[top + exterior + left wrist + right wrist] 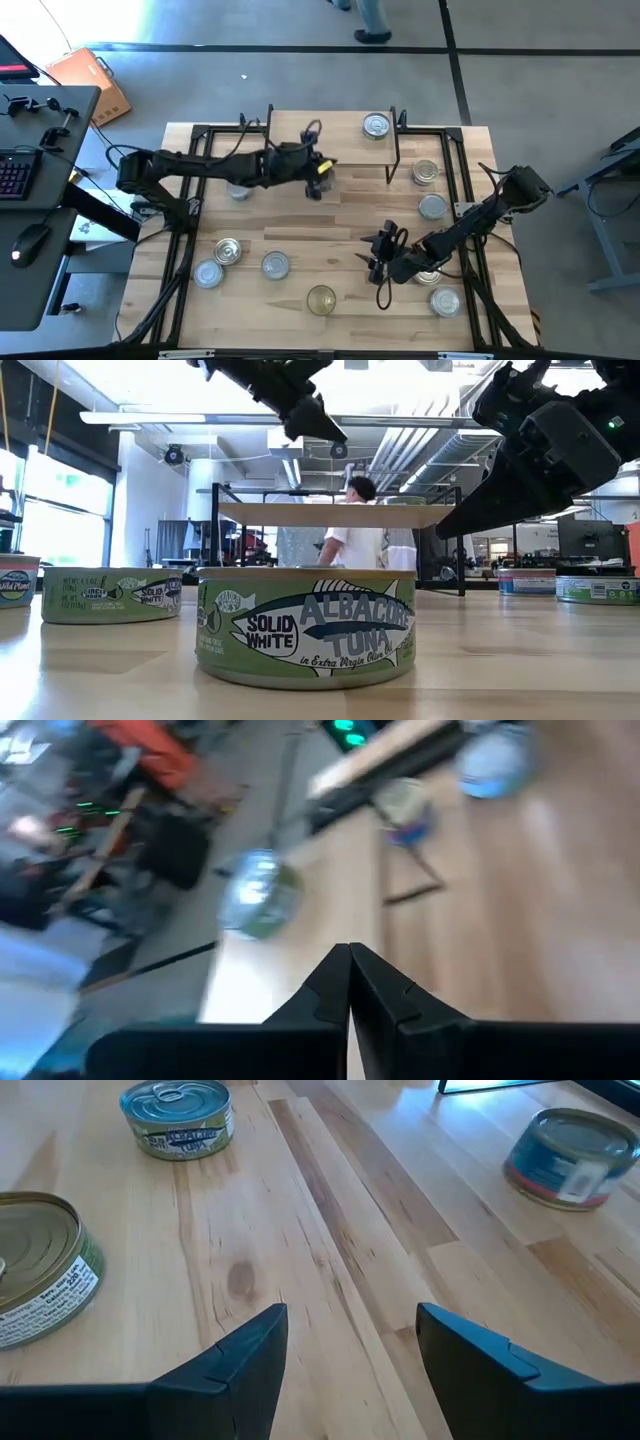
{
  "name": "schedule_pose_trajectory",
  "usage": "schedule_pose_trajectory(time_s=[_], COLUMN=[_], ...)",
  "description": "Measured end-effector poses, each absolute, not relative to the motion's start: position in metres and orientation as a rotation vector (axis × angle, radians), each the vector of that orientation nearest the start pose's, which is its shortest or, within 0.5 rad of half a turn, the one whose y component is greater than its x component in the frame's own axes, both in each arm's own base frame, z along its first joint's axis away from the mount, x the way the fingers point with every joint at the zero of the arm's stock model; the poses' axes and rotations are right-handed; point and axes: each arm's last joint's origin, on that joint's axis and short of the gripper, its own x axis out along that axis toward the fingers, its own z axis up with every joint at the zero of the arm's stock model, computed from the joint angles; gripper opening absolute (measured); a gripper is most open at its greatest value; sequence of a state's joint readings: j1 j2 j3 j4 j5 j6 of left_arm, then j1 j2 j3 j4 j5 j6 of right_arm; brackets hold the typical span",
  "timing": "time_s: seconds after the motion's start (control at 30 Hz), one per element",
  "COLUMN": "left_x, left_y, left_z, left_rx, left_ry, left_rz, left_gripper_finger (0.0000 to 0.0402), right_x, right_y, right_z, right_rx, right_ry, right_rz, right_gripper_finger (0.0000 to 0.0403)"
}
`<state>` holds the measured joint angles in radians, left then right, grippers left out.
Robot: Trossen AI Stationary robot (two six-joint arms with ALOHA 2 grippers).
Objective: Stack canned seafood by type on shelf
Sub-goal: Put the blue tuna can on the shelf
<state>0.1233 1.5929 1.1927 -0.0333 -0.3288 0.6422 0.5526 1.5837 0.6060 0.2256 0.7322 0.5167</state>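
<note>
The counter (300, 225) fills the middle of the overhead frame. The shelf (355, 150) sits toward its upper centre, with one tin (376, 125) at its upper right corner. The other tins (275, 264) are scattered along the lower and right parts. The left pincer (318, 185) hovers over the shelf's left part, fingers pressed together, empty. The right pincer (378, 262), lower right of centre, is half open, holding nothing.
</note>
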Motion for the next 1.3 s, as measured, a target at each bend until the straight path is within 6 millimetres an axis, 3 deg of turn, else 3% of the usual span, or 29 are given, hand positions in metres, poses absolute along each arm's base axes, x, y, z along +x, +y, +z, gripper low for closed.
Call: schedule_pose_trajectory(time_s=[0.13, 0.33, 0.47, 0.67, 0.9, 1.2, 1.3], left_x=[0.354, 0.346, 0.337, 0.316, 0.289, 0.254, 0.249], left_y=[0.034, -0.014, -0.037, -0.049, -0.081, -0.108, -0.114], left_z=[0.276, 0.25, 0.218, 0.173, 0.155, 0.134, 0.132], left_rx=[0.644, 0.545, 0.391, 0.23, 0.234, 0.197, 0.211], left_ry=[0.647, 0.717, 0.663, 0.631, 0.658, 0.606, 0.603], left_rz=[0.135, 0.008, 0.016, 0.165, 0.384, 0.511, 0.492], left_gripper_finger=[0.0001, 0.0, 0.0, 0.0, 0.0, 0.0, 0.0], right_x=[0.244, 0.245, 0.249, 0.266, 0.316, 0.371, 0.382], right_y=[0.128, 0.129, 0.132, 0.129, 0.082, 0.016, -0.003], right_z=[0.137, 0.137, 0.135, 0.122, 0.117, 0.123, 0.121], right_rx=[0.048, 0.037, 0.008, 0.007, -0.039, -0.062, -0.042], right_ry=[0.535, 0.548, 0.536, 0.456, 0.408, 0.389, 0.389], right_rz=[-0.316, -0.272, -0.23, -0.258, -0.444, -0.62, -0.667], right_gripper_finger=[0.0215, 0.0215, 0.0215, 0.0215, 0.0187, 0.0019, 0.0012])
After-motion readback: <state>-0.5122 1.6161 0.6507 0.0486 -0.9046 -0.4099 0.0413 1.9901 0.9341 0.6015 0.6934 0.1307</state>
